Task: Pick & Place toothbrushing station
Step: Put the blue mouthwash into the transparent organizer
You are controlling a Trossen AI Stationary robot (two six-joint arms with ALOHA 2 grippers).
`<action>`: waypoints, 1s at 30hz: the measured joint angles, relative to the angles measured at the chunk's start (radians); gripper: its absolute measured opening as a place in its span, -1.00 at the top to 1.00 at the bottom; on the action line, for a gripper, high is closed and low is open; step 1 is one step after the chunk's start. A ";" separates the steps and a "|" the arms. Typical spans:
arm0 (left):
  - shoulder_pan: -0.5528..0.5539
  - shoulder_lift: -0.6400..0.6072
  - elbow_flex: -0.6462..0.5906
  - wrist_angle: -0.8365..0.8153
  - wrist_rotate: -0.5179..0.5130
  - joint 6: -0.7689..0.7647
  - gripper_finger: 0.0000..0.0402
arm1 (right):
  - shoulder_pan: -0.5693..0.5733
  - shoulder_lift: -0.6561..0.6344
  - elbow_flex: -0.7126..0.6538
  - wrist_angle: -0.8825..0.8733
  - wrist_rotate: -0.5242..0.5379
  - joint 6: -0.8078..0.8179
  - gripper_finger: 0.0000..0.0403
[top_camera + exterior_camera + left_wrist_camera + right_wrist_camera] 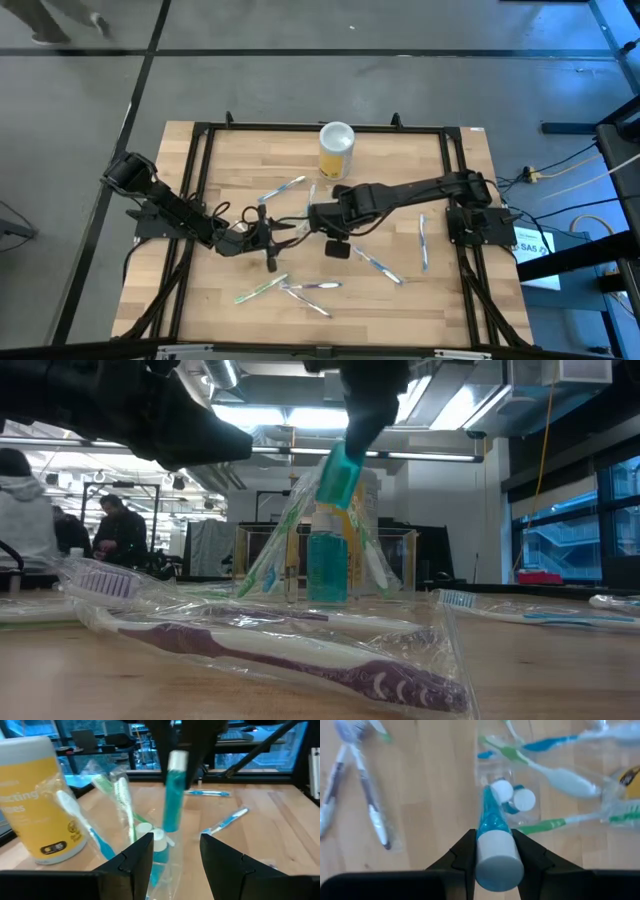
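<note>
I take the clear toothbrushing station [507, 795] as my landmark; it stands on the wooden tabletop [450, 290] a little nearer than the yellow wipes canister [336, 150].

Right tool [493, 851]: I hold it directly above the station, its fingers closed on a teal tube with a white cap [492, 840]. The tube's far end points down toward the station's open mouth, where two more white-capped tubes [512, 796] already stand. In the low view the gripped tube [338, 472] hangs tilted above the station [330, 550].

Left tool [172, 855]: I have it at the station's side, fingers spread, one on either side of the container's top; whether they touch the plastic I cannot tell. In the high view it [268, 232] sits just left of the station.

Green and blue toothbrushes [122, 800] lean out of the station in clear wrappers.

Loose wrapped toothbrushes lie around the station: a blue one [423, 243] well to its right, another blue one [378, 264] to its near right, a green one [262, 289] and a purple pair [310, 290] on its near side. The purple brush [300, 655] fills the low view's foreground.
</note>
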 joint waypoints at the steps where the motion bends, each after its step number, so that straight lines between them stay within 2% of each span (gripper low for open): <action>1: 0.000 0.000 0.000 0.000 0.011 0.000 0.21 | -0.005 0.000 -0.009 0.000 0.000 0.006 0.53; 30: 0.000 0.000 0.000 0.000 0.019 0.001 0.21 | -0.029 0.005 -0.028 0.004 -0.036 0.063 0.53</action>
